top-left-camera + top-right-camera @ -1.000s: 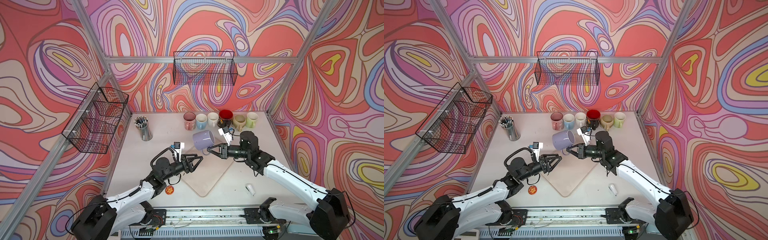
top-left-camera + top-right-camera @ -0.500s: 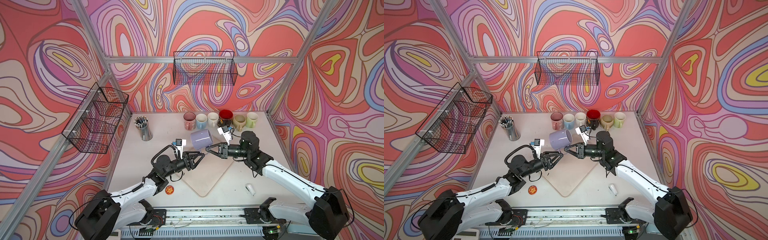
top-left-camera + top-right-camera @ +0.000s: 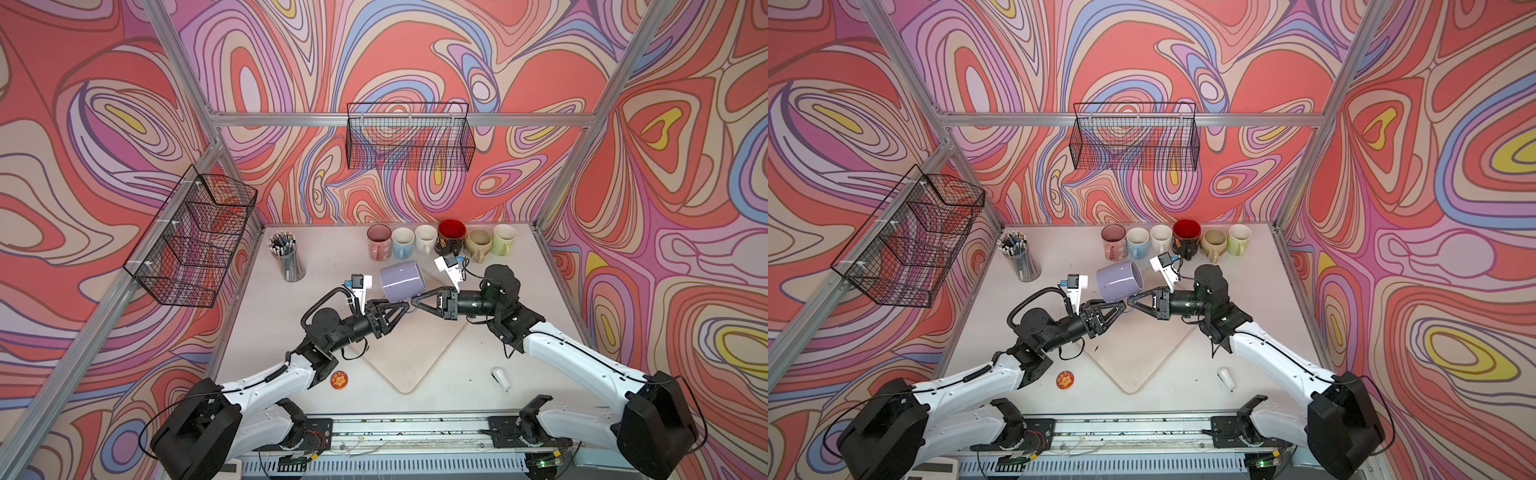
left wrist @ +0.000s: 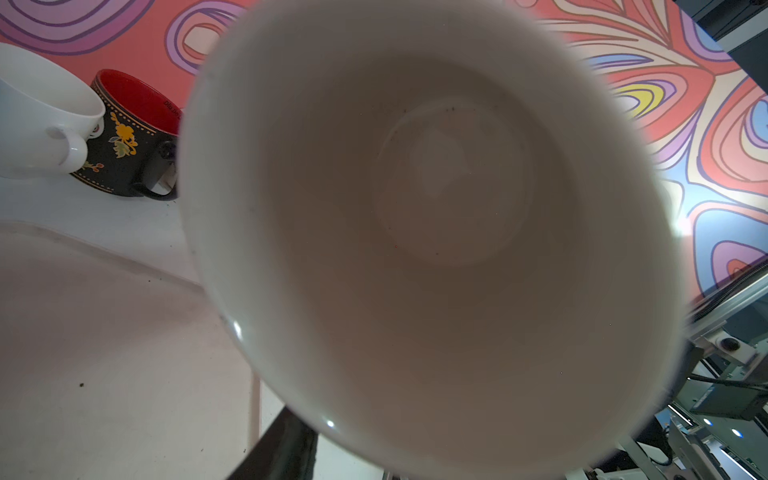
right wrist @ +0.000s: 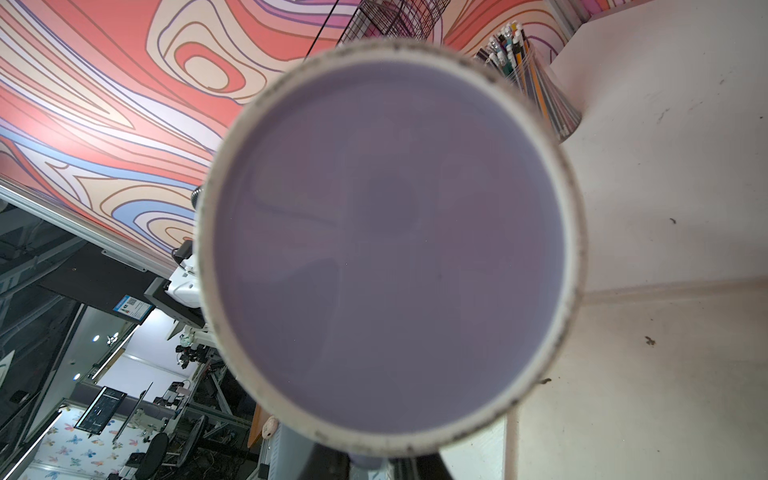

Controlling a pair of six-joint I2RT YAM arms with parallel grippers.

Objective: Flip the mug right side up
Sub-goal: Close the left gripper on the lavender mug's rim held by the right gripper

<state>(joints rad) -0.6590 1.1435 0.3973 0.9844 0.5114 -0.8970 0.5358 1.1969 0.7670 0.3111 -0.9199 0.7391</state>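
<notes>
We hold the lilac mug (image 3: 402, 282) clear of the counter (image 3: 332, 266). It lies on its side in the air, roughly above the far corner of the beige mat (image 3: 415, 357).

The right end effector (image 3: 417, 300) is pressed together on the handle (image 5: 365, 461), which hangs below the body. Because of that low pinch, the right wrist view is filled by the flat base (image 5: 386, 232). The mouth faces our left arm, so the left wrist view looks straight into the white inside (image 4: 415, 208).

The left end effector (image 3: 404, 307) sits at the lower rim, almost tip to tip with the right one. One dark finger (image 4: 282, 449) shows just outside the rim and the other is hidden. We cannot tell whether the jaws are spread around the wall or nipping it.

We judge the turn to be about half done. The left side seems placed to take the rim so the mouth can be brought upward.

The red-lined mug (image 3: 451, 237) and its upright neighbours stand close behind, so a wide swing could knock them.
</notes>
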